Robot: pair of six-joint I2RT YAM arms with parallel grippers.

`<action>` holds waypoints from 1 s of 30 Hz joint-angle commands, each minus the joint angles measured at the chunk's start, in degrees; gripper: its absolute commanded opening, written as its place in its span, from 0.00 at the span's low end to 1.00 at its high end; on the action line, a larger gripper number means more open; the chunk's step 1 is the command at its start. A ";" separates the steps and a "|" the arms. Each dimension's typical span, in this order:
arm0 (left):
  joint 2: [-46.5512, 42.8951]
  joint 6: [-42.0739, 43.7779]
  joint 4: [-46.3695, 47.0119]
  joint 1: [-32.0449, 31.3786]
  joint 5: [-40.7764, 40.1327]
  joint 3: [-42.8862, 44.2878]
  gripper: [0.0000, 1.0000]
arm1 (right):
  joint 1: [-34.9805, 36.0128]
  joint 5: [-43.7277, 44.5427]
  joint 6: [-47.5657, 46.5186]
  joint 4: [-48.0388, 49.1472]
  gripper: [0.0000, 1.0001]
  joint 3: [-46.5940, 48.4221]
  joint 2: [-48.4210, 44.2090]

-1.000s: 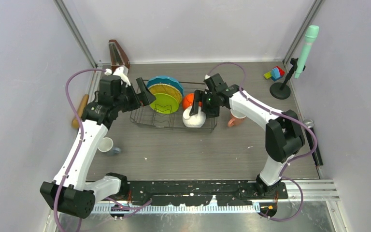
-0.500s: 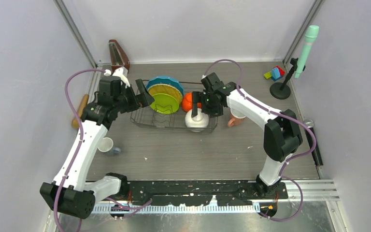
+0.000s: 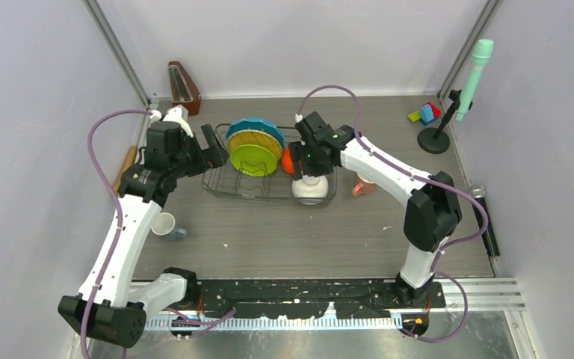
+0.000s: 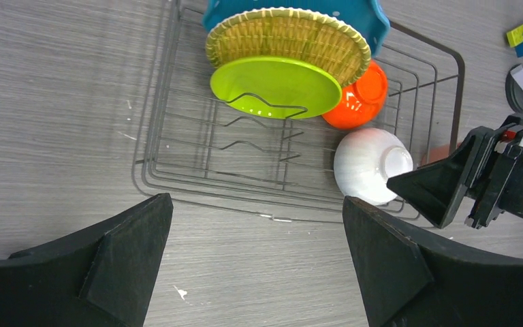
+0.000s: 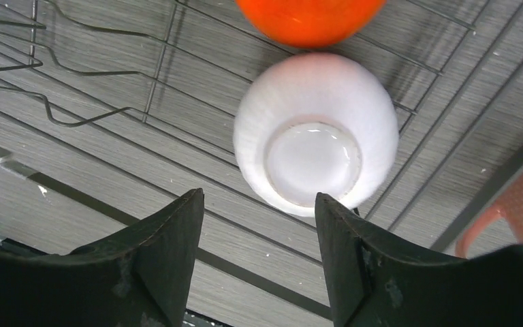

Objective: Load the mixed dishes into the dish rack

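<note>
Dish rack (image 3: 228, 187), the dark rectangular wire basket, sits on the grey counter (image 3: 306, 232) under both arms. Left end effector (image 4: 255, 201) hovers at its near edge, fingers wide apart and empty. Beyond it three plates stand on edge: blue scalloped plate (image 3: 258, 125), yellow-orange woven-look plate (image 4: 286, 37), lime green plate (image 4: 276, 85) nearest. Right end effector (image 5: 257, 197) is apart too, gripping nothing. The upside-down white bowl (image 5: 313, 160) is just off its tips, with the orange bowl (image 4: 361, 102) right beyond. Pink mug (image 3: 362, 185) sits outside the rack to its right. Small pale cup (image 3: 164, 224) lies well to the near side of the left one.

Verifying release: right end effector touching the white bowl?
Cannot tell. Right wrist view: one right end effector finger clears the white bowl; the other overlaps its edge, hiding any gap.
</note>
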 commanded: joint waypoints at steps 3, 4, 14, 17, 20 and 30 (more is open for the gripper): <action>-3.10 0.97 -3.66 0.35 -8.51 0.10 1.00 | 2.96 6.90 -1.32 -0.63 0.65 3.65 4.02; -3.29 0.73 -4.84 0.42 -10.24 0.14 1.00 | 3.05 8.85 -1.29 -1.41 0.65 3.63 4.36; -5.66 -1.45 -17.53 0.57 -19.00 0.41 1.00 | 3.10 16.22 -1.93 -3.81 0.60 3.08 4.67; -5.87 -4.13 -20.78 0.61 -21.64 -0.92 1.00 | 3.11 11.03 -1.86 -2.28 0.62 3.52 2.36; -5.74 -7.74 -22.75 0.60 -23.19 -3.01 1.00 | 3.26 7.19 -1.53 -0.33 0.67 2.84 -2.00; -2.27 -16.44 -16.74 3.97 -26.90 -12.94 0.85 | 3.31 4.45 -0.72 0.42 0.69 -4.24 -19.11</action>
